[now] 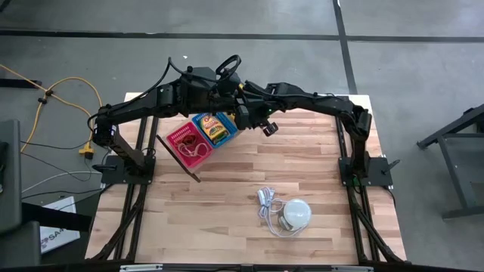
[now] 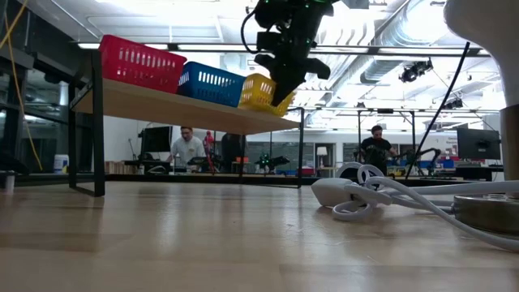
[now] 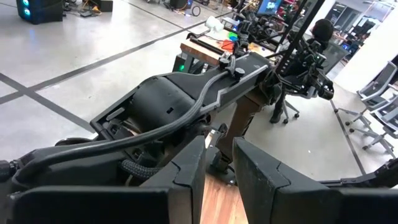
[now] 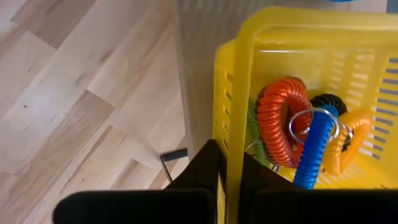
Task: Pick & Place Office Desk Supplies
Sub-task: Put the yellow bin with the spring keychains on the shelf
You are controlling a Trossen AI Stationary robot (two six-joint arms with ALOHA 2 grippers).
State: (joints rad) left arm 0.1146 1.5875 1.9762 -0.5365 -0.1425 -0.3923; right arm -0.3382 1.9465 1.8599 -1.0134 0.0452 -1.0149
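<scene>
- From above, the yellow basket is hidden under the two arms where they cross by the tabletop's (image 1: 227, 204) far edge. The right gripper (image 4: 227, 155) can be picked out there.
- The low view cuts off the right arm at the top, and the basket's contents do not show in it.
- The right wrist view shows only one corner of the yellow basket (image 4: 298, 37). The right gripper is clamped on its wall, one finger inside and one outside.
- The low view shows the basket at the end of the raised wooden shelf (image 2: 162, 101), beside the blue basket (image 2: 211, 83) and the red basket (image 2: 142, 65). It looks slightly tilted.
- Inside lie springy coils: an orange coil (image 4: 280, 118), a blue coil (image 4: 314, 149), and green, black and amber ones partly covered. Metal rings are threaded through them.
- From above, the blue basket holds yellow printed packets (image 1: 215, 128). The red one holds thin pale loops (image 1: 193, 149) that are hard to make out.
- The left gripper (image 3: 219, 152) hangs high over the far edge. Its fingers are a narrow gap apart and hold nothing.
</scene>
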